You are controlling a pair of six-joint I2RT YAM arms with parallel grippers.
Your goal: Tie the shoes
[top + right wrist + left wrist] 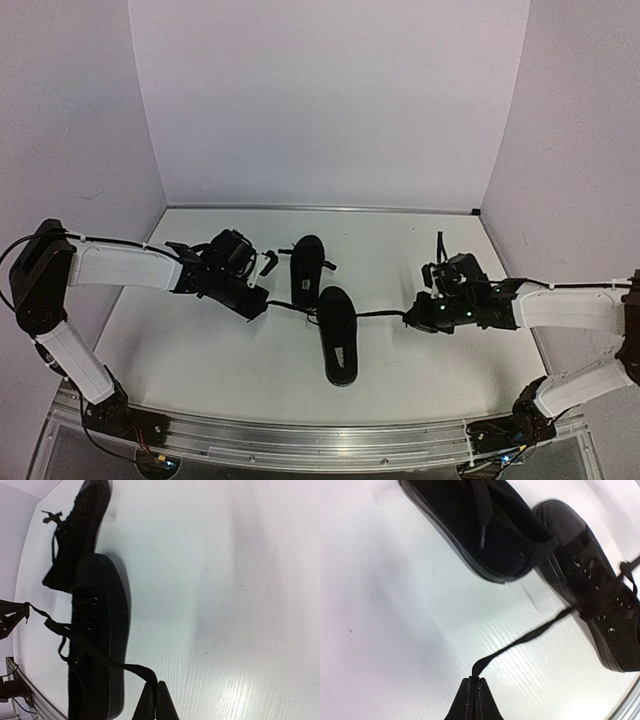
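Note:
Two black shoes lie mid-table: the near shoe (338,335) (97,645) (600,595) and, just behind it, the far shoe (306,268) (485,525) (80,535). A thin black lace (520,642) (100,655) runs out of the near shoe's eyelets to both sides. My left gripper (265,303) (476,680) is shut on the lace's left end, left of the shoe. On the shoe's right, my right gripper (408,318) (156,684) is shut on the other end. The lace stretches almost straight between them.
White walls (330,100) close in the table at the back and both sides. An aluminium rail (300,435) (30,700) runs along the near edge by the arm bases. The far shoe's own lace ends (50,516) lie loose near its toe.

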